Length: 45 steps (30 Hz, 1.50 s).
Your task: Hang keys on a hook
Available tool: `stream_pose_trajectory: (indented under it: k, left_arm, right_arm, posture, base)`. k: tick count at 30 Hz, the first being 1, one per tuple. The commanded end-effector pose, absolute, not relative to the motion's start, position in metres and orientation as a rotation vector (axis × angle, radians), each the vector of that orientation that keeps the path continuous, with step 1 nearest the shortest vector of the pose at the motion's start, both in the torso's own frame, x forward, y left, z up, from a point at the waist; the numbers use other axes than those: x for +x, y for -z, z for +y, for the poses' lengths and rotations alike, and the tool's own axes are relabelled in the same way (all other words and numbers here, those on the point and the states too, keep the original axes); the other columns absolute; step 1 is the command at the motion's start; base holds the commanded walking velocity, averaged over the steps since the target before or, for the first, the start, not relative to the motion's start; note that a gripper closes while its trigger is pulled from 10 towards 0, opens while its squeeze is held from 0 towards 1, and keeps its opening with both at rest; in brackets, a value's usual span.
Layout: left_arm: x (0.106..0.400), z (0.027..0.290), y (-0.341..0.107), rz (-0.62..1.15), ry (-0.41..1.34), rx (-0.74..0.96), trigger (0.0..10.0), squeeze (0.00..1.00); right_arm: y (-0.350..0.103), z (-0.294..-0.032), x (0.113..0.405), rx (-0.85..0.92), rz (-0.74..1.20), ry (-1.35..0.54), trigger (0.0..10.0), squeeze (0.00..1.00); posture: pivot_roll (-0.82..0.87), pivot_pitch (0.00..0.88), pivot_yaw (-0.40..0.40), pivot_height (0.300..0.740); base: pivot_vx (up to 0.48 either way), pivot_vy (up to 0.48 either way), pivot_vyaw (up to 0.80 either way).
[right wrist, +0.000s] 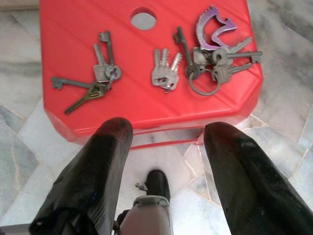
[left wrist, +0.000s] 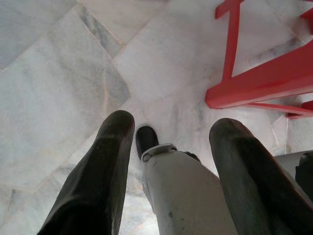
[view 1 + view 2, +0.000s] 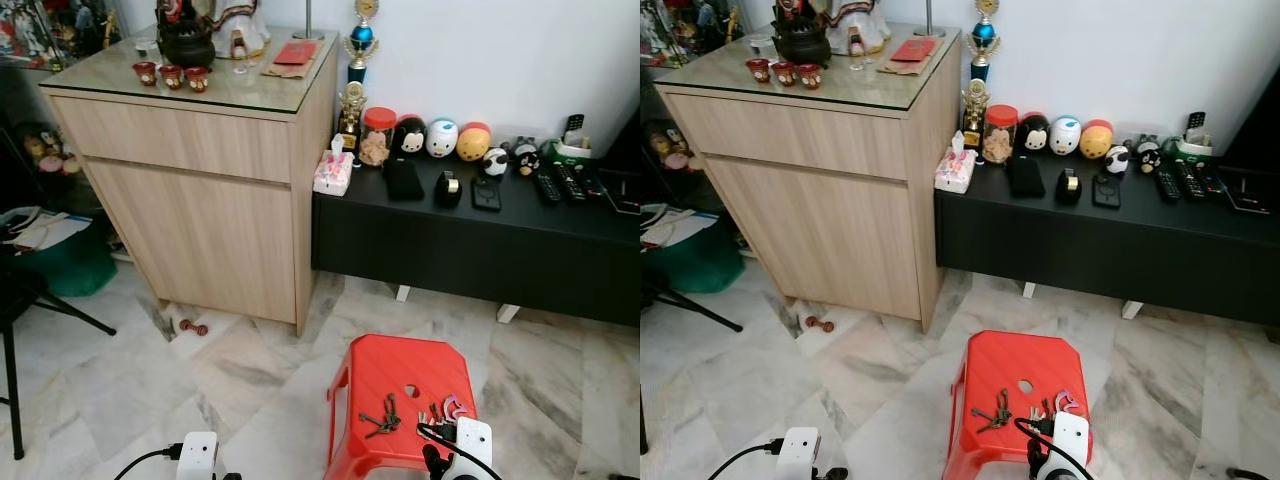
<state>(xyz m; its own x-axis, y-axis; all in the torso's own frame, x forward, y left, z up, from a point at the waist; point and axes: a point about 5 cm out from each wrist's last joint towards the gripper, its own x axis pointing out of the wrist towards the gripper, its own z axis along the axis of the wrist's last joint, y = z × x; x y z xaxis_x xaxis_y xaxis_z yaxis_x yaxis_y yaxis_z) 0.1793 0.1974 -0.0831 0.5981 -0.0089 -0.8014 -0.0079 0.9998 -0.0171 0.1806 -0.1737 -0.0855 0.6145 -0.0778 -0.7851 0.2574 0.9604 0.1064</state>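
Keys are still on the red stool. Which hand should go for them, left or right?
Right. The right hand is open and looks straight at the keys on the red stool. The left hand, also open, hangs over bare floor beside the stool's legs.

Glossy red plastic stool (image 1: 146, 44) carries dull metal keys (image 1: 205, 63); the floor (image 3: 120, 390) is smooth veined marble, the cabinet (image 3: 200, 200) matt pale wood

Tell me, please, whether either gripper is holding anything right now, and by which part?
Nothing is held. The right gripper hangs open short of the key bunches lying on the red stool; the left gripper is open over the floor.
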Motion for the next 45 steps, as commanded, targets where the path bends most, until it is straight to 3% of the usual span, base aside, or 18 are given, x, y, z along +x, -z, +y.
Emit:
stream_pose_trajectory:
  k: [1,10,45]
  left_arm:
    - [0.1746,0.1997,0.0852,0.952,-0.01,-0.029,10.0,0.0]
    - [0.175,0.2002,0.0849,0.95,-0.015,-0.03,10.0,0.0]
    - [0.1763,0.1985,0.0841,0.933,0.005,-0.019,10.0,0.0]
  right_arm:
    - [0.0844,-0.1722,0.1831,0.23,0.879,0.199,10.0,0.0]
    - [0.0842,-0.1719,0.1838,0.233,0.88,0.2,10.0,0.0]
    - [0.0827,-0.1724,0.1852,0.239,0.851,0.224,10.0,0.0]
  posture:
    - [0.0,0.0,-0.055,0.74]
    - [0.0,0.0,-0.055,0.74]
    - [0.0,0.0,-0.058,0.74]
  base:
    - [0.0,0.382,0.0]
    - [0.0,0.372,0.0]
    - [0.007,0.0,0.0]
